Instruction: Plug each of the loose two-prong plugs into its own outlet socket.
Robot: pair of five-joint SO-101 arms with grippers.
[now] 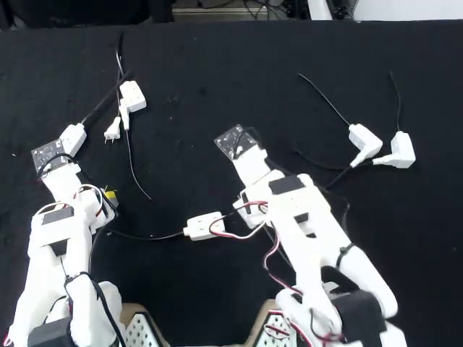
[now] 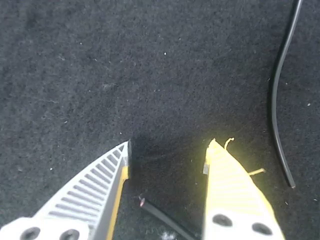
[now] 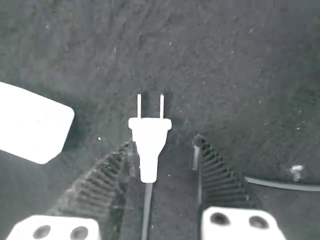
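Right tool (image 3: 162,142): jaws apart, straddling the plug (image 3: 149,137) lying flat on the tabletop (image 3: 240,65).
Left tool (image 2: 170,142): jaws apart above the tabletop, near a cable (image 2: 275,95).
Risk: the plug sits off-centre, so closing could twist it off line for the socket block (image 3: 32,125).

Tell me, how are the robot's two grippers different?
The left gripper has one yellow finger; the right gripper shows no yellow. A white two-prong plug lies between the right gripper's fingers, prongs pointing away; between the left gripper's lies a black cord end. Both are open, low over the black table.
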